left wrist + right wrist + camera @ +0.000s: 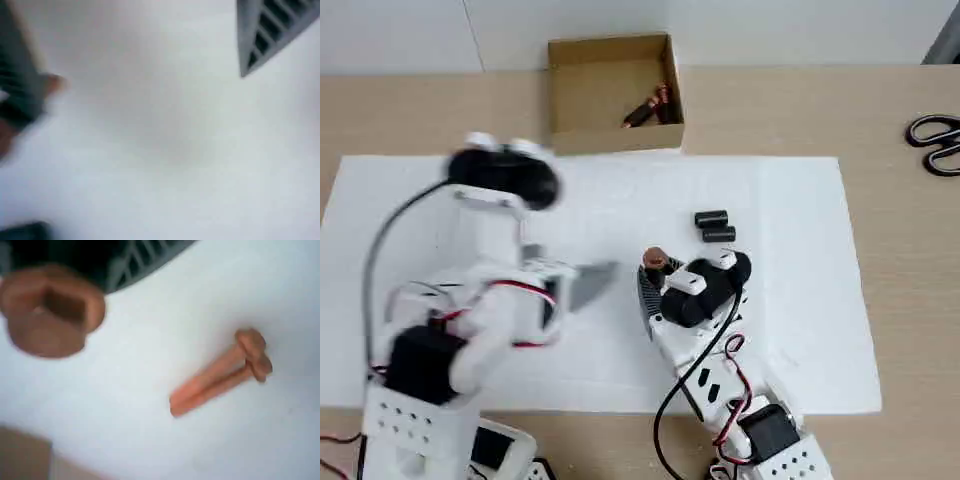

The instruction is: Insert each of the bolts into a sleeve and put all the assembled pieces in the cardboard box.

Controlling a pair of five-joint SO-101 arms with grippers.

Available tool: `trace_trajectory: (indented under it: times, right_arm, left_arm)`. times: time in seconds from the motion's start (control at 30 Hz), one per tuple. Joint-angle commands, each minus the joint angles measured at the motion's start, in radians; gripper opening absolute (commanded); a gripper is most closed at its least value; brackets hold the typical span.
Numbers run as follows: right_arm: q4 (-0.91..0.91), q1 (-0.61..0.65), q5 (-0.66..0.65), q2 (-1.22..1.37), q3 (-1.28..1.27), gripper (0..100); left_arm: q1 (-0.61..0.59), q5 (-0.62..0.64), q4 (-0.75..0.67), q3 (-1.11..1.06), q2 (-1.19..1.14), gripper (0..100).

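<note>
Where the high view looks down, the cardboard box (pixel 565 95) holds assembled pieces (pixel 648 107); two sleeves (pixel 712 218) lie near the right claw (pixel 655 270), clenched on a sleeved bolt (pixel 655 260), likely for the box. In the left wrist view, the left claw (pixel 250 60) hangs over the white sheet (pixel 175 150); released or clenched, I cannot tell. In the right wrist view, the claw pinches the sleeve, the bolt's head sticking out; two loose bolts lie nearby.

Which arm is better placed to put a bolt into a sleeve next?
Neither yet: the right gripper holds an assembled piece for the box near the two sleeves; the left gripper is farther off, over the white sheet.
</note>
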State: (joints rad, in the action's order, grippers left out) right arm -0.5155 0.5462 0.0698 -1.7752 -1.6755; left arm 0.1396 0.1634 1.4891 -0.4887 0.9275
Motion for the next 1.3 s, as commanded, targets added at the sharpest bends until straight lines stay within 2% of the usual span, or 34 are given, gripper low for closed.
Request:
trace_trajectory:
  times: [0.0, 0.1, 0.2, 0.37, 0.6, 0.83, 1.1, 1.27]
  right_arm:
    - [-0.084, -0.025, 0.002, -0.025, 0.055, 0.7]
    - [-0.157, -0.044, -0.011, -0.022, 0.176, 0.7]
    - [-0.162, -0.045, -0.104, 0.024, 0.298, 0.7]
    - [-0.147, -0.077, -0.186, 0.288, 0.528, 0.7]
    - [0.182, -0.182, -0.187, 0.783, 0.822, 0.7]
    - [0.458, -0.206, -0.186, 1.283, 1.096, 0.7]
    - [0.713, -0.206, -0.189, 1.867, 1.473, 0.7]
    - [0.76, -0.208, -0.189, 2.186, 1.757, 0.7]
  left_arm:
    - [-0.169, -0.095, 0.006, 0.031, 0.011, 32]
    - [-0.204, -0.112, 0.025, 0.027, 0.011, 32]
    - [-0.201, -0.112, 0.031, 0.027, 0.011, 32]
    - [-0.149, -0.112, 0.031, 0.028, 0.011, 32]
    - [-0.106, -0.112, 0.029, 0.028, 0.011, 32]
    - [-0.11, -0.112, 0.029, 0.028, 0.011, 32]
    - [-0.112, -0.112, 0.029, 0.027, 0.008, 32]
    - [-0.112, -0.112, 0.029, 0.027, 0.005, 32]
